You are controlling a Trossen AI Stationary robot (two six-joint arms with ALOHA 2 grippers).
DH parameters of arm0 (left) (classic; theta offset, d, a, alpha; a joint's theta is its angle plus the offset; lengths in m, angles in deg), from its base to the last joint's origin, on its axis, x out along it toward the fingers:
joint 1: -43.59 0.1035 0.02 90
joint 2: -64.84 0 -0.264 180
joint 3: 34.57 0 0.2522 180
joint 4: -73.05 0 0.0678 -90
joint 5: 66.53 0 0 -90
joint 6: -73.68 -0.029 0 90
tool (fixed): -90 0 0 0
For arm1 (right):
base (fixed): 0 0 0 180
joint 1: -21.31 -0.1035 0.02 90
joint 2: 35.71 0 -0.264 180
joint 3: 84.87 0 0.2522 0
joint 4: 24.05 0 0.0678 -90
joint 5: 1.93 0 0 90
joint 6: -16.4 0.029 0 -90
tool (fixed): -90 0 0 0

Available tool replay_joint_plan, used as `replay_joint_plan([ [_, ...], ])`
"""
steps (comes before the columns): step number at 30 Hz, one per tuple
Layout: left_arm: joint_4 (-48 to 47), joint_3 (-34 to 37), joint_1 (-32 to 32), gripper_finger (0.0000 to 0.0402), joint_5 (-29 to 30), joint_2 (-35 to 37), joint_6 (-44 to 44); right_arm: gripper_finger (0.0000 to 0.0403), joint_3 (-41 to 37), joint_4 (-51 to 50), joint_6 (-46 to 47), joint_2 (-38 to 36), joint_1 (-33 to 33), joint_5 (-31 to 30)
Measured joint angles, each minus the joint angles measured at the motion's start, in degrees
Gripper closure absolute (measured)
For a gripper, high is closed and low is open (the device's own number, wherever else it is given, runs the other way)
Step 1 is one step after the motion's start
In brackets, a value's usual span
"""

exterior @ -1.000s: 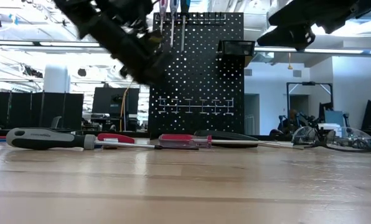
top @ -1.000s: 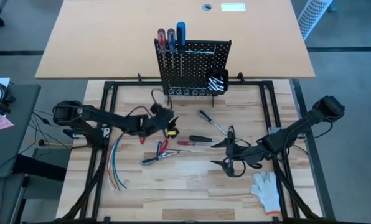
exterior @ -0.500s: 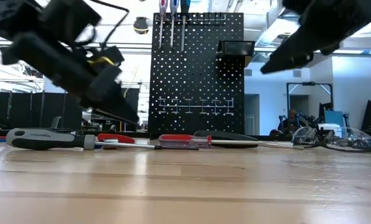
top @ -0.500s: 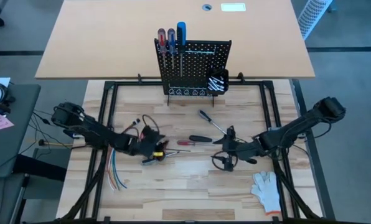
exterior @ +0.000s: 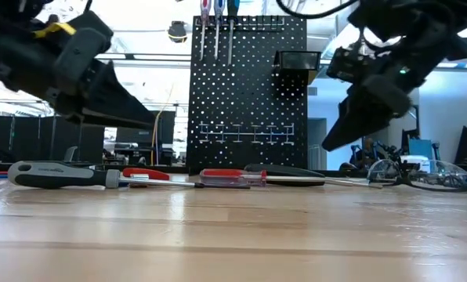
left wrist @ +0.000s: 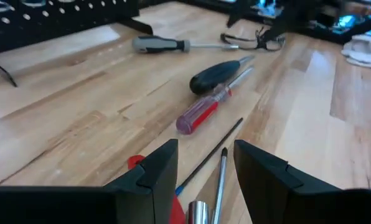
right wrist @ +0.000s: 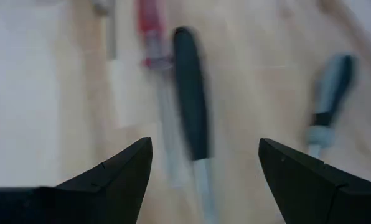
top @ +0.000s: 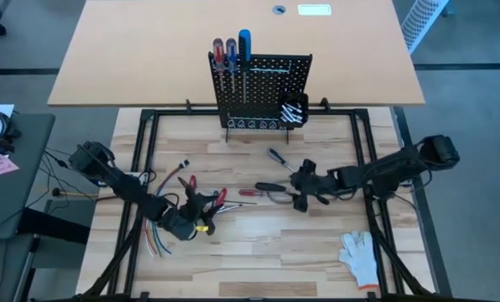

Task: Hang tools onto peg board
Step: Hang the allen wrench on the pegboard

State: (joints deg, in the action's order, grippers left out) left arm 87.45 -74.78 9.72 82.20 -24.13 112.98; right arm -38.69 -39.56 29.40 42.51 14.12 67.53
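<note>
The black peg board (top: 263, 88) stands upright at the table's far side, with two red-handled screwdrivers and one blue-handled screwdriver (top: 243, 42) hanging at its top left. On the table lie a black-handled screwdriver (right wrist: 192, 106), a small red-handled one (left wrist: 201, 115), a grey-and-black one (top: 277, 158) and red-handled pliers (top: 213, 200). My left gripper (left wrist: 204, 168) is open and low over the pliers. My right gripper (right wrist: 204, 155) is open above the black-handled screwdriver, one finger on either side of it and apart from it.
A bundle of coloured wires (top: 154, 235) lies near my left arm. A white glove (top: 359, 252) lies at the near right. Clear safety glasses (exterior: 421, 174) rest on the right. A small black bin (top: 294, 111) hangs on the board's upper right.
My left gripper has come away from the peg board toward the table's near edge and down, to just over the pliers. My right gripper has moved toward the far edge and down, to above the black-handled screwdriver. No tool has moved.
</note>
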Motion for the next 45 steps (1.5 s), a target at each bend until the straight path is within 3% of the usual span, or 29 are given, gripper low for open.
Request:
replay_joint_plan([
  [3, 4.97, -0.04, -1.25, 0.0251, 1.49, -3.35, -0.07, 0.0101, 0.04, -0.78, -1.39, -0.74, 3.94, 0.35],
  [5, 8.24, -0.10, -1.64, 0.0251, 1.60, -6.08, -2.02, 0.0101, 0.02, 0.31, -4.27, -0.48, 5.33, 4.07],
  [8, 11.08, -1.35, -1.75, 0.0251, 1.56, -9.16, -5.11, 0.0101, 0.04, 9.03, -8.52, 1.81, 3.81, 9.05],
  [11, 11.63, -3.05, -1.81, 0.0251, 1.37, -10.08, -8.62, 0.0101, 0.04, 20.34, -11.87, 5.47, 0.69, 10.14],
  [15, 11.63, -4.42, -3.19, 0.0251, 1.27, -8.02, -14.63, 0.0101, 0.17, 29.55, -14.76, 8.47, -2.99, 7.14],
  [18, 11.11, -4.57, -5.00, 0.0251, 2.95, -4.67, -17.92, 0.0101, 1.28, 30.57, -15.88, 7.75, -4.65, 2.90],
  [23, 3.69, -4.57, -8.08, 0.0251, 4.23, 1.72, -19.30, 0.0101, 2.83, 30.55, -14.99, 6.84, -5.81, 3.26],
  [28, -8.85, -4.57, -10.74, 0.0251, -0.65, 6.52, -12.25, 0.0101, 4.72, 28.23, -14.56, 8.52, -6.94, 7.59],
  [36, -34.73, -4.56, -15.45, 0.0251, -12.77, 14.25, 5.42, 0.0101, 9.59, 24.27, -15.02, 11.50, -7.49, 8.59],
  [45, -52.21, -4.55, -16.00, 0.0251, -25.16, 14.86, 21.67, 0.0101, 9.92, 23.07, -14.98, 12.16, -7.42, 8.63],
])
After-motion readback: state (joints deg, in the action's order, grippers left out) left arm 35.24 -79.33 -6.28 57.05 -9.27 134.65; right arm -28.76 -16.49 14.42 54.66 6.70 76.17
